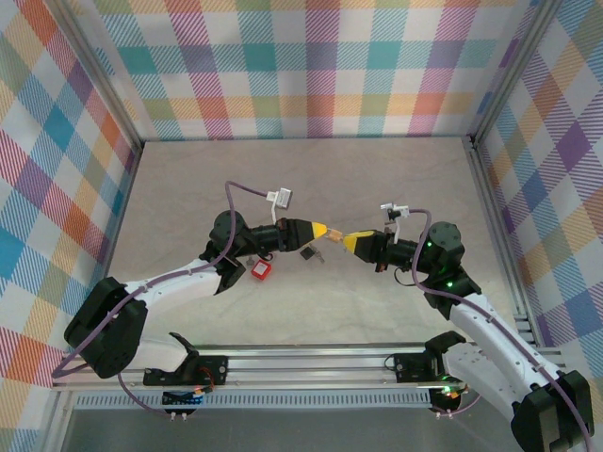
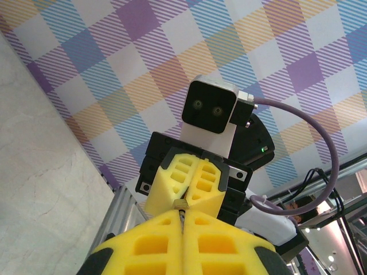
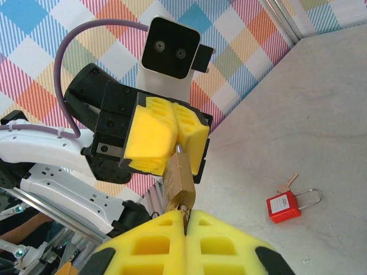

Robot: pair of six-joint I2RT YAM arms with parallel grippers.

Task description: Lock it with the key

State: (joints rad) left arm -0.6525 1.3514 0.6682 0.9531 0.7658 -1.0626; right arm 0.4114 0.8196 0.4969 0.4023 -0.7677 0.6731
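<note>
left fingers (image 3: 152, 134) clenched on brass padlock (image 3: 179, 177), steadying it mid-air | right fingers (image 3: 149, 246) clenched, seemingly on the hidden key; aligned for turning

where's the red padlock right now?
Top view: red padlock lies on the table, left of centre, just nearside of the left gripper.

Left end effector (image 1: 324, 230) and right end effector (image 1: 351, 243), both clamped, face tip-to-tip.

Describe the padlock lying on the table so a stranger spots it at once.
Start at the pale table, left of its middle, beside the left arm. The red padlock lies flat there, whereas the brass padlock is held in the air.
</note>
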